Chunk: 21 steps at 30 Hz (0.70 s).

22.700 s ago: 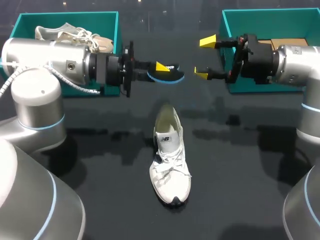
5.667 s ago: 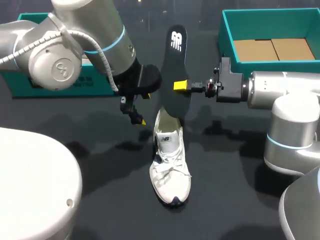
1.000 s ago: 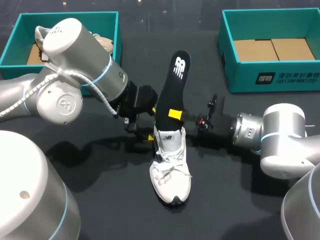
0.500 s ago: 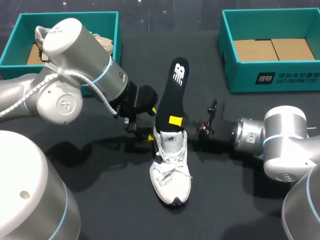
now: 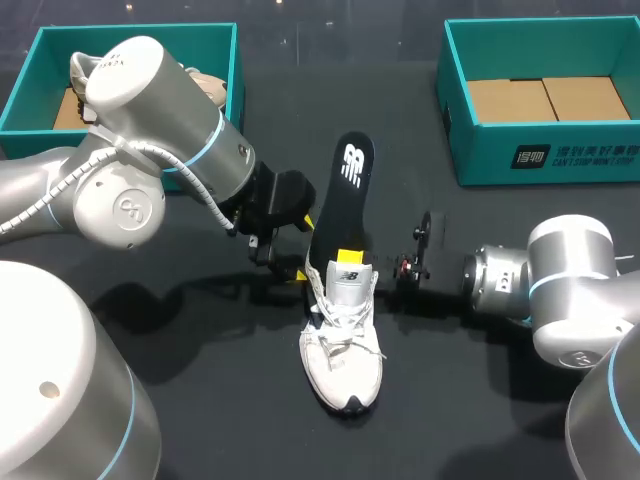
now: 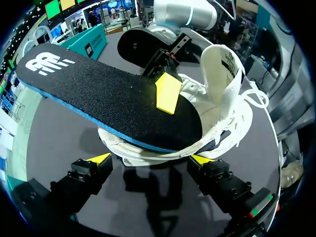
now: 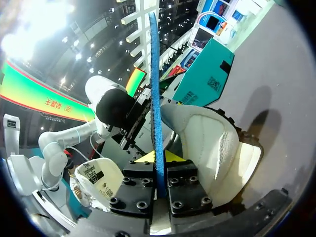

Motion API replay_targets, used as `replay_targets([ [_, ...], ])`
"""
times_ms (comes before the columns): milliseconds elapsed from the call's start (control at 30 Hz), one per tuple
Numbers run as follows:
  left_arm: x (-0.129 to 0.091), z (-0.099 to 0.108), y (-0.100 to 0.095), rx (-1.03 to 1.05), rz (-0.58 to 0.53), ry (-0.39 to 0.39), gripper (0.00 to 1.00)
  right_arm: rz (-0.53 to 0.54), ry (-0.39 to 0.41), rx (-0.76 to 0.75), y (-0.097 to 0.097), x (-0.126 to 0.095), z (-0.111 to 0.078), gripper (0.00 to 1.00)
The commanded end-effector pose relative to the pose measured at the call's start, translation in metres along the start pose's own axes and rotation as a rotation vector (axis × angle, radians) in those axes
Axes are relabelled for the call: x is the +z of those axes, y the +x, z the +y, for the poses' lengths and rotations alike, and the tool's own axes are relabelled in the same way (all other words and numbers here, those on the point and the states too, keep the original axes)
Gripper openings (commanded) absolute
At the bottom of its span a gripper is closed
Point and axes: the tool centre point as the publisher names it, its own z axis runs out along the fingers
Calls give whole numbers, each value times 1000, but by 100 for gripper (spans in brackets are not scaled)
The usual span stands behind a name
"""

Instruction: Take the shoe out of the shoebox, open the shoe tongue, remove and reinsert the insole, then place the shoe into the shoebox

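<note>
1. Right gripper [image 5: 349, 254], centre of the head view: clamped on the insole [image 5: 345, 190], one finger on each face, as the right wrist view shows edge-on.
2. Insole: black with a blue edge. Its lower end is tucked into the shoe's opening and its logo end slants toward the upper middle of the frame.
3. Shoe [image 5: 342, 345]: white, laced, on its sole on the table [image 5: 480, 400], lower centre, toe toward the bottom edge. Tongue [image 5: 347, 285] raised, just beside the insole.
4. Left gripper [image 6: 151, 158]: at the shoe's heel, left of centre. It stands open.
5. Left shoebox [image 5: 215, 40]: teal, upper left, holding a second pale shoe [image 5: 150, 68].
6. Right shoebox [image 5: 520, 155]: teal, upper right, cardboard floor showing, well apart from the shoe.
</note>
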Motion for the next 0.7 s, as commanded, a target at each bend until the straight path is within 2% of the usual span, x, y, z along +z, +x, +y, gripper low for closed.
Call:
replay_targets([
  [33,0,0,0,1,0,1,100,5,-4,17,-1,0,-23,0],
  [233,0,0,0,1,0,1,100,7,-3,35,0,2,-29,0],
  [533,0,0,0,1,0,1,100,16,32,16,3,9,-20,0],
  [567,0,0,0,1,0,1,100,17,36,14,4,10,-19,3],
  [633,0,0,0,1,0,1,100,19,42,10,5,11,-17,16],
  [700,0,0,0,1,0,1,100,21,45,5,5,11,-15,26],
])
